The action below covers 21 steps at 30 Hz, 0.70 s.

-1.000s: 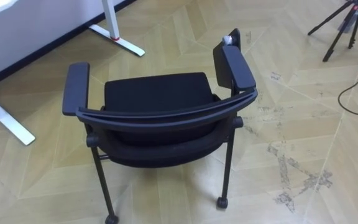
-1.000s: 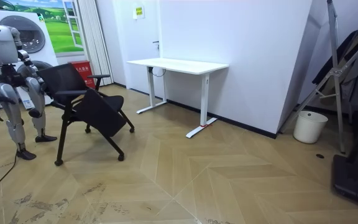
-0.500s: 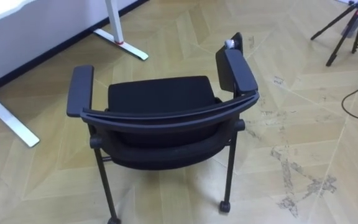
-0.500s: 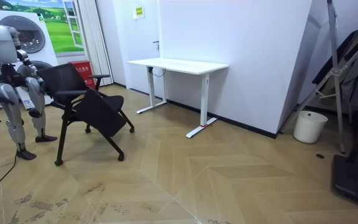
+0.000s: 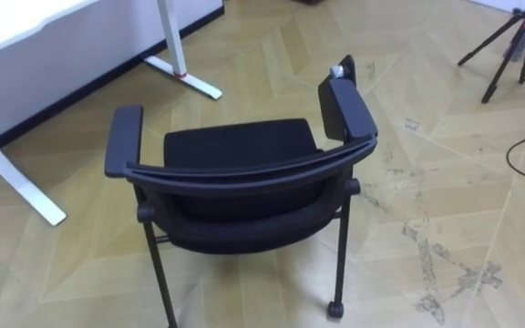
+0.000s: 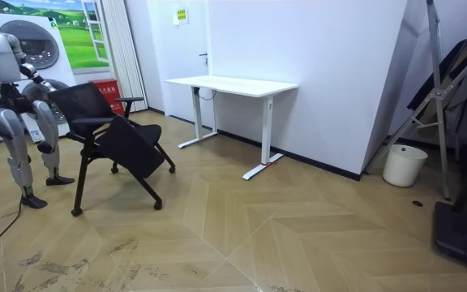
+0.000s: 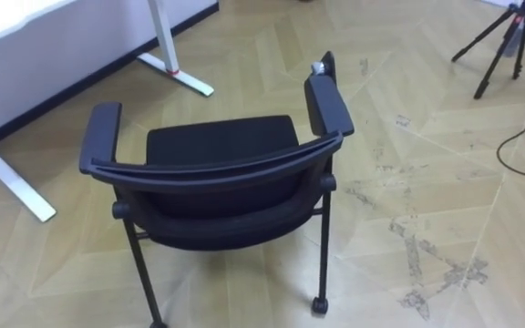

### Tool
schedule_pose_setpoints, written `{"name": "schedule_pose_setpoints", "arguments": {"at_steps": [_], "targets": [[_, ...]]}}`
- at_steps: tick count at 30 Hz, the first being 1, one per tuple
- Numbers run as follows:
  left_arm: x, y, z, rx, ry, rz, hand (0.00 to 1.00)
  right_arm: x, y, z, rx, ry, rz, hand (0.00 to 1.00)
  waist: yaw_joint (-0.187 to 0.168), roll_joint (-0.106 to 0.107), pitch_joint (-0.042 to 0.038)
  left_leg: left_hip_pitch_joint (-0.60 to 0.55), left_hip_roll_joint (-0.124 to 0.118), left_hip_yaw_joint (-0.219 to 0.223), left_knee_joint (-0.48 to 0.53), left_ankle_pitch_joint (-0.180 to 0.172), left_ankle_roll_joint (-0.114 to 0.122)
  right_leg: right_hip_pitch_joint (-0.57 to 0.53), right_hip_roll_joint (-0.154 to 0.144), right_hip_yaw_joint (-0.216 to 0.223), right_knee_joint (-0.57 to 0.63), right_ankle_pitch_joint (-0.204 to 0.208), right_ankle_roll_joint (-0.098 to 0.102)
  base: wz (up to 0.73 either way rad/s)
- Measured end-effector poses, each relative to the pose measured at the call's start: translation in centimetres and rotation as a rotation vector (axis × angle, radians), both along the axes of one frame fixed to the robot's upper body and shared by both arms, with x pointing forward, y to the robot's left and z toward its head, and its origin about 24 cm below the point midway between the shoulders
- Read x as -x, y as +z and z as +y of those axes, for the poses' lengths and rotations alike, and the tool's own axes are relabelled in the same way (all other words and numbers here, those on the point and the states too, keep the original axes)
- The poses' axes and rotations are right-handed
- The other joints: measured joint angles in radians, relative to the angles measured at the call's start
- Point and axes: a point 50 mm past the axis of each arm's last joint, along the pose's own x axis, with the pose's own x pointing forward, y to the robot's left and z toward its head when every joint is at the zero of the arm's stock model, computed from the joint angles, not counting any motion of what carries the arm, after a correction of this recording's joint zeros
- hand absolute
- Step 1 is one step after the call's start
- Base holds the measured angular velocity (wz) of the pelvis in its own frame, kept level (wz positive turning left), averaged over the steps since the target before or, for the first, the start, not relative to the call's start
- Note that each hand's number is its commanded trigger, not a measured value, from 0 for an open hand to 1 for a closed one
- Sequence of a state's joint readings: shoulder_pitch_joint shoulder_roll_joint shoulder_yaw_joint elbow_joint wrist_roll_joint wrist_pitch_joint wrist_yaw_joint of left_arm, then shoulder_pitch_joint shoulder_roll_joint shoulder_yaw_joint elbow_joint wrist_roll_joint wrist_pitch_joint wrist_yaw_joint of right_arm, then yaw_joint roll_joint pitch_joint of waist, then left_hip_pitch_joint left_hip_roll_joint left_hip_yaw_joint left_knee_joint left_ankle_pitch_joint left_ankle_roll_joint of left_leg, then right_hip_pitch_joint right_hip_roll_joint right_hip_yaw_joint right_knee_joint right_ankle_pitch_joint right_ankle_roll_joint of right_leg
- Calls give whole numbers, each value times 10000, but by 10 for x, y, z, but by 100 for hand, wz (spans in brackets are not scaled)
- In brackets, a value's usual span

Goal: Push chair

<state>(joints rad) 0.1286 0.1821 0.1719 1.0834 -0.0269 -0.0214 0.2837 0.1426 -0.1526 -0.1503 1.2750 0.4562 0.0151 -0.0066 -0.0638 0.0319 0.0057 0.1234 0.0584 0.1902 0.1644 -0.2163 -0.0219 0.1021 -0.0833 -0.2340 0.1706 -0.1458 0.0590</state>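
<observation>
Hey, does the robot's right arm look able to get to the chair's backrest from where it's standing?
Probably yes. The robot stands close behind the chair, and the backrest curves across just below its head camera, with nothing between them.

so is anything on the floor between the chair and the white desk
Nothing visible does. The floor between the chair and the white desk is bare wood, and the space under the desk looks open.
</observation>
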Motion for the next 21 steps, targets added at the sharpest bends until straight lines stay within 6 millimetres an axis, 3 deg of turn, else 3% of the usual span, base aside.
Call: {"name": "schedule_pose_setpoints", "arguments": {"at_steps": [6,16,21], "targets": [[-18,8,11,-946,-939,-54,0,1,2,-8,130,70,67,0,-230,349,-25,36,-3,10,-6,1,0,-2,4,-4,-4,0,0,0],[-81,42,17,-2840,-2899,-1758,0,-6,3,-9,162,102,-123,0,-208,414,-56,22,-9,5,-23,2,-1,-16,5,-9,-9,-12,12,0],[-101,60,24,-3629,-3699,-2257,0,-11,3,-10,115,327,-234,0,-443,463,-60,12,-9,-68,12,1,0,23,4,-37,-14,-12,12,3]]}}
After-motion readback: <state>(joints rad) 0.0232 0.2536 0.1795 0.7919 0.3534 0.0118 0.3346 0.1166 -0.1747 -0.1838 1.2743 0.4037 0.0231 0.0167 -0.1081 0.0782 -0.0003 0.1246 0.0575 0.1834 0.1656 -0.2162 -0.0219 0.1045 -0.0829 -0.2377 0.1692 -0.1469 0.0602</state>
